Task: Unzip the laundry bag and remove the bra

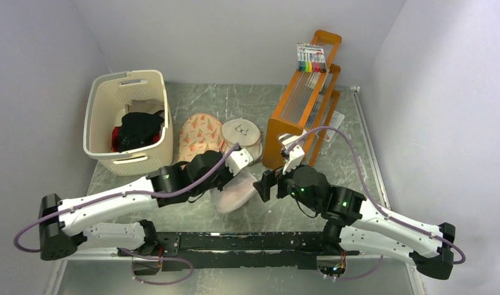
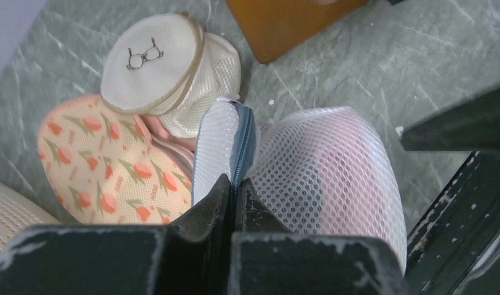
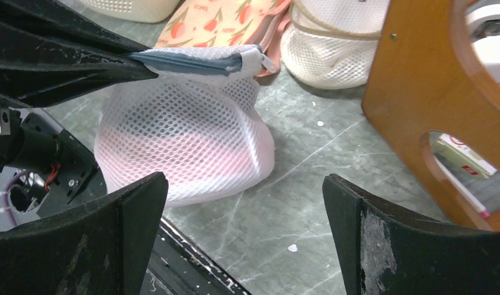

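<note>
Left wrist view shows the left gripper (image 2: 235,192) with its jaws pressed together on the grey-blue zipper rim (image 2: 244,138) of the laundry bag (image 2: 333,166). The zipper looks closed along the part that can be seen. The bag is white mesh, and some pink fabric (image 2: 349,184) shows through it from inside. The pinched rim is held up, while the lower part of the bag hangs above the desk (image 1: 235,101), between the two arms and in front of the other bags.

The right gripper (image 1: 264,184) is just to the right of the bag, pointing toward it. Its jaws are spread wide and hold nothing; in the right wrist view they stand apart from the mesh.

Behind the laundry bag lie a peach bag (image 1: 198,138) with an orange pattern and a beige round bag (image 1: 241,132) with a glasses print, touching each other. A cream basket (image 1: 99,92) with dark clothes stands at the left. An orange rack (image 1: 302,117) stands at the right.
</note>
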Available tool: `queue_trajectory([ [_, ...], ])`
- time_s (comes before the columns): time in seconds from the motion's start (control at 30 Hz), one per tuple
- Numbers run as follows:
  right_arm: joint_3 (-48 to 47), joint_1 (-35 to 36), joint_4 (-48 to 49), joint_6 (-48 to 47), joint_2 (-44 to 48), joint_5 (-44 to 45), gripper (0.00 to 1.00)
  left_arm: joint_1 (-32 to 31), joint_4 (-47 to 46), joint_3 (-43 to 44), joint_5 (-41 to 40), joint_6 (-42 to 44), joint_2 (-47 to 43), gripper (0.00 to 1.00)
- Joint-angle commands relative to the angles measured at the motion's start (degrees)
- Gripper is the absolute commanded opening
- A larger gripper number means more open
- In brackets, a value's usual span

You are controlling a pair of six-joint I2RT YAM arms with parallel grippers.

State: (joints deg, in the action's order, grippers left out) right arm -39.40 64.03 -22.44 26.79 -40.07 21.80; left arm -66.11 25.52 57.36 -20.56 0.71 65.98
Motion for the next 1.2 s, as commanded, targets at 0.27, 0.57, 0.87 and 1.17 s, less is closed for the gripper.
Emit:
queue_trajectory([
  [0.27,1.0,-0.3,9.9,0.0,-3.2,-6.0,0.96,-0.2,-18.8,-18.8,12.8,19.2,-16.4,0.07],
  [0.57,3.7,-0.6,16.3,2.3,-8.3,-7.2,0.93,-0.6,-18.3,-19.8,10.4,14.3,-17.4,0.07],
  [0.87,7.5,-1.4,16.4,3.7,-3.8,-3.6,0.93,-1.0,-42.0,-23.6,18.6,20.4,-16.8,0.07],
  [1.17,9.0,-1.7,12.2,5.4,-0.3,-2.4,0.89,-1.0,-30.4,-25.7,18.6,29.2,-12.3,0.13],
])
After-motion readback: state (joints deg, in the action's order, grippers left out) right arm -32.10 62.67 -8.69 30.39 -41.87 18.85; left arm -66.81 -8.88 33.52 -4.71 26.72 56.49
